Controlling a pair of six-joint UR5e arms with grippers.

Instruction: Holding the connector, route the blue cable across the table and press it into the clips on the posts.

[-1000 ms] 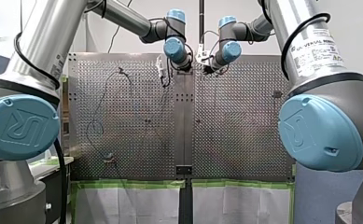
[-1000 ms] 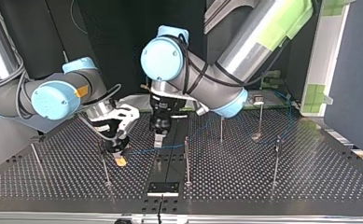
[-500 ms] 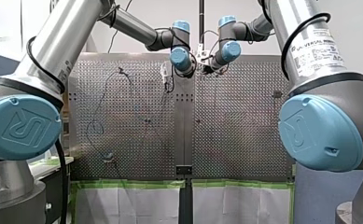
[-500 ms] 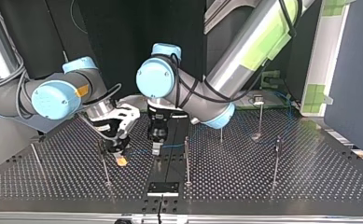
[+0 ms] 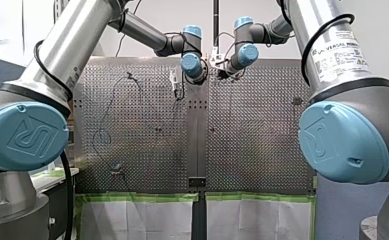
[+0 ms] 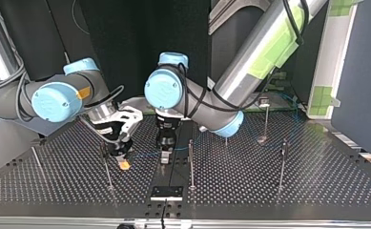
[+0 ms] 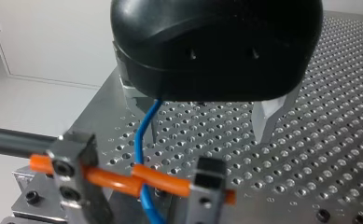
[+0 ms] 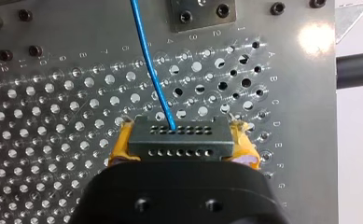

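perforated table (image 6: pixel 269 186), slim posts (image 6: pixel 190 162), possibly white wall (image 5: pixel 382 25)

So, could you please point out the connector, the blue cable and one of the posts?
connector (image 8: pixel 179 140), right wrist view, on its front face with the pin holes.
blue cable (image 8: pixel 147 60), right wrist view, on the stretch running ahead of the connector.
post (image 6: pixel 190 164), top view, midway up its thin shaft.

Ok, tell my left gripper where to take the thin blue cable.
Probably the thin blue cable's bare stretch hanging between my left gripper's open metal fingers, closing across it from both sides: it is slender and runs along them. My right gripper clamps the perforated grey connector.
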